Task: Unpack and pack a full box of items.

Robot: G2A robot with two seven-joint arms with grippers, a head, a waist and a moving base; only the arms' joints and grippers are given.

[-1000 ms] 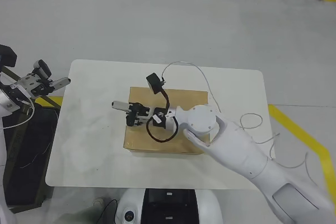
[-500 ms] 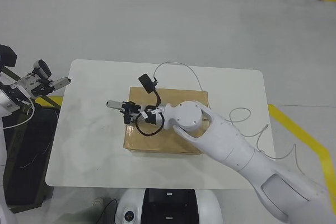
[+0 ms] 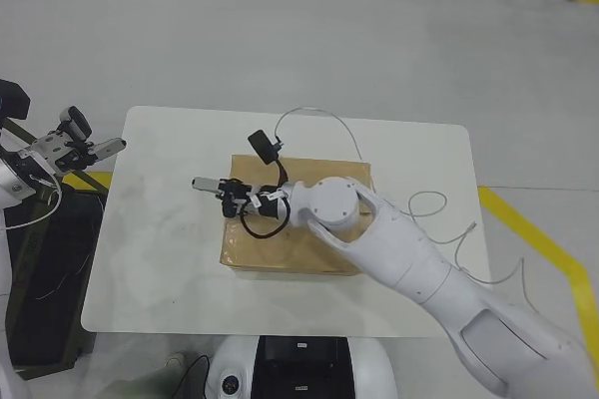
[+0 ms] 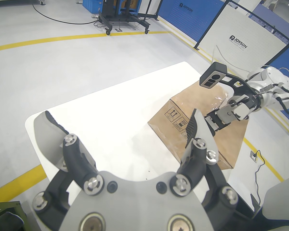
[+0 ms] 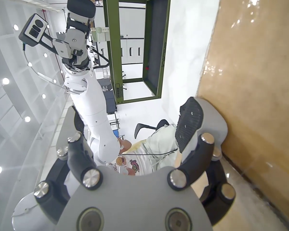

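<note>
A closed brown cardboard box (image 3: 272, 255), sealed with glossy clear tape, lies in the middle of the white table (image 3: 160, 259). My right arm stretches across the box top. My right gripper (image 3: 206, 186) hangs just past the box's left edge, open and empty. In the right wrist view one finger of the right gripper (image 5: 132, 118) sits against the box (image 5: 255, 68) edge, the other up in the air. My left gripper (image 3: 110, 146) is open and empty at the table's far left corner. From the left gripper (image 4: 120, 126) the box (image 4: 175, 108) and the right gripper (image 4: 215, 121) lie ahead.
A thin grey cable (image 3: 324, 114) loops over the table behind the box and trails off the right side. A green-framed dark cart (image 3: 50, 269) stands against the table's left edge. Bare table lies left of and in front of the box.
My right arm has swung left across the box top, bringing its gripper from over the box's left part to just beyond that edge. The left arm has stayed put.
</note>
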